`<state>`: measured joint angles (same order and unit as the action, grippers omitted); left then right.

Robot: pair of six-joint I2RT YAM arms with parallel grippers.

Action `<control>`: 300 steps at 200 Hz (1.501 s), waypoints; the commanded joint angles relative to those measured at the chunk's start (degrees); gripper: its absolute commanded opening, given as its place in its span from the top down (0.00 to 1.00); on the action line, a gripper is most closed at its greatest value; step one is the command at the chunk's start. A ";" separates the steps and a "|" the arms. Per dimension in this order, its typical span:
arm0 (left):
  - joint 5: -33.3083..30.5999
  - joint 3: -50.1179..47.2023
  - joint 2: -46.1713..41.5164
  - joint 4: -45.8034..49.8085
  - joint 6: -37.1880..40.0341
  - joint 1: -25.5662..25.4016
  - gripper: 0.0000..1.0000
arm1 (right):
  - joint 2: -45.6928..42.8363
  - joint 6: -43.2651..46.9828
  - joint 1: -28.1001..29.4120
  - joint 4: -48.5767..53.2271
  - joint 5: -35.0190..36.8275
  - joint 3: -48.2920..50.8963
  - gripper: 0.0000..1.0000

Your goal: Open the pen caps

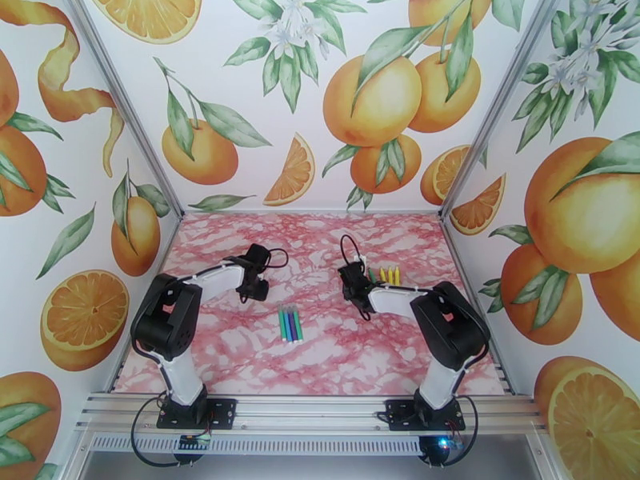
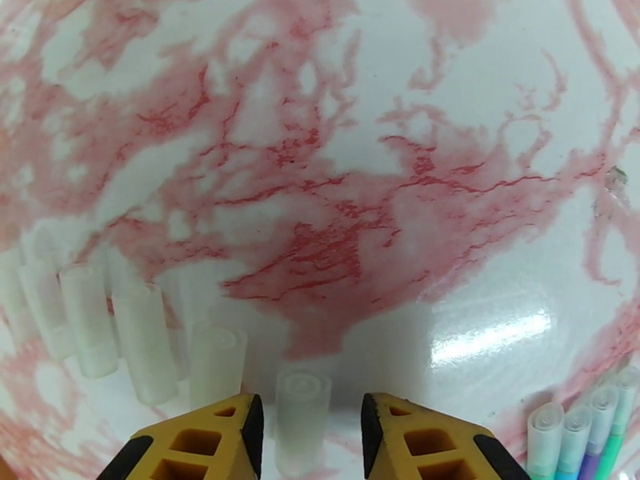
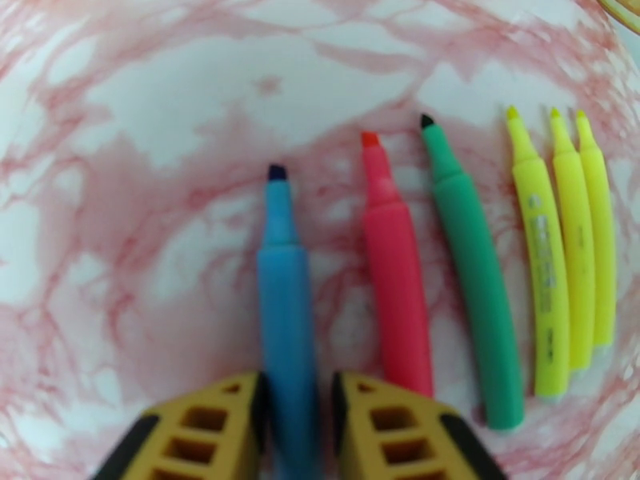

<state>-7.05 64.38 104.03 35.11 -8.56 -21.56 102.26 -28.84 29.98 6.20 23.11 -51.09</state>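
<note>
My left gripper stands open low over the table, with one clear pen cap lying loose between its yellow fingers. Several more clear caps lie in a row to its left. Four capped pens lie at the lower right, also seen as a green, blue and purple bunch in the top view. My right gripper is open around an uncapped blue pen that rests on the table. Beside it lie uncapped red, green and three yellow pens.
The pink marbled table is walled by orange-print panels on three sides. The left arm hangs over the left middle and the right arm over the right middle, next to the yellow pens.
</note>
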 commanded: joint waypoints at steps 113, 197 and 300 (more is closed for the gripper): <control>6.20 -5.30 -20.34 -4.92 -2.31 0.69 0.31 | -12.96 6.15 12.56 4.11 -12.64 0.00 0.56; 7.12 -13.37 -27.79 -8.53 -5.12 4.68 0.26 | -12.57 6.43 18.39 2.98 -26.02 2.32 0.56; 7.21 -15.81 -30.52 -9.09 -4.76 6.00 0.21 | -5.14 6.69 21.70 3.12 -29.74 -1.80 0.60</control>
<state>-0.05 49.58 75.77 27.46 -13.32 -16.14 95.29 -22.61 50.89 8.97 -5.10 -50.33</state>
